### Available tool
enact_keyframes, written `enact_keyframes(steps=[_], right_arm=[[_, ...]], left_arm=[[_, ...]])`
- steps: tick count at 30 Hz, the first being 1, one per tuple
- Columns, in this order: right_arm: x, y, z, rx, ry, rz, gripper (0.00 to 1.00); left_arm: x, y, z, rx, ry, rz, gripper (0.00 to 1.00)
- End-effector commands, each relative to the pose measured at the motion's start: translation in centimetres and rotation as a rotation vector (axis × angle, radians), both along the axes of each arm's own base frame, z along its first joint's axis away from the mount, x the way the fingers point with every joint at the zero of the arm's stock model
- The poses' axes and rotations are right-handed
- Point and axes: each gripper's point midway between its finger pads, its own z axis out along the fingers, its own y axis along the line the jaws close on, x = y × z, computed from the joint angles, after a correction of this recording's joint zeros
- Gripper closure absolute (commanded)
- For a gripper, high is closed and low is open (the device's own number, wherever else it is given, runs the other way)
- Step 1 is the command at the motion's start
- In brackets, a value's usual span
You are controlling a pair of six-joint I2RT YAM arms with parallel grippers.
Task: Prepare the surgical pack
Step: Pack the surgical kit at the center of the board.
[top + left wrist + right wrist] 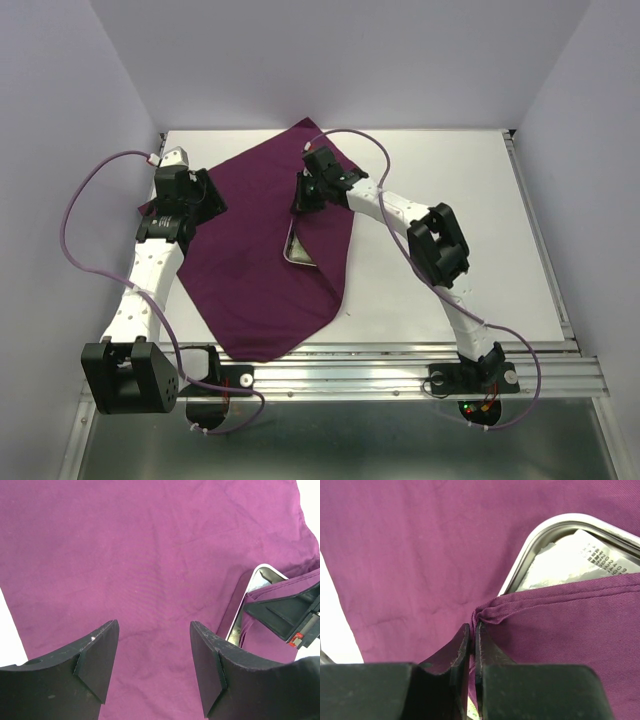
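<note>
The dark-purple cloth (250, 250) lies spread on the table, its right part folded over the steel tray (298, 252). The tray rim (530, 545) shows half covered, with a clear printed packet (580, 560) inside. The scissors, tweezers and gauze are hidden. My right gripper (305, 195) is shut on a pinched fold of the cloth (485, 614) above the tray, as the right wrist view (473, 630) shows. My left gripper (200, 200) is open and empty over the cloth's left part, as the left wrist view (154, 640) shows. The tray (250, 587) and my right gripper's fingers (285, 612) lie to its right.
The white table (450, 220) stretches to the right of the cloth. A metal rail (400, 375) runs along the near edge. Lilac walls close in the left, back and right sides.
</note>
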Motion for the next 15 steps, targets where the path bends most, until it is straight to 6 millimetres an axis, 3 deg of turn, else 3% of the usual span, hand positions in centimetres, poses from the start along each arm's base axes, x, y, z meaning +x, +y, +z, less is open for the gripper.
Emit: enact_keyframes(steps=[1,15], right_arm=[[0.2,2.8,3.4,0.094,-0.072,0.047,0.99],[0.3,4.2,3.5,0.125,-0.075,0.069,0.99]], left_arm=[[-0.1,0.1,-0.3,0.012,0.005,-0.011,0.30],[-0.1,0.1,-0.3,0.016,0.004,-0.013,0.30]])
